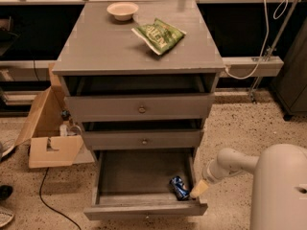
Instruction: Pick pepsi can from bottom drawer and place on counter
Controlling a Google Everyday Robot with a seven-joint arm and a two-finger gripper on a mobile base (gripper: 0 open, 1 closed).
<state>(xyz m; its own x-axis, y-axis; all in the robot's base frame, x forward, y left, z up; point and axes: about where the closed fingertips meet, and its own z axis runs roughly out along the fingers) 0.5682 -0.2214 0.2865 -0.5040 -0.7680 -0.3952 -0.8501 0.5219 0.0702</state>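
Note:
The pepsi can [179,187], blue with white marks, lies on its side in the front right corner of the open bottom drawer [144,209]. My gripper [197,190] hangs from the white arm at the drawer's right wall, its yellowish tip right beside the can. The counter [105,42] is the grey top of the cabinet, above the two upper drawers.
A green chip bag [159,35] and a small white bowl [123,10] sit on the counter. An open cardboard box [48,138] stands on the floor to the left, with a black cable [45,195] near it. The two upper drawers stand partly open.

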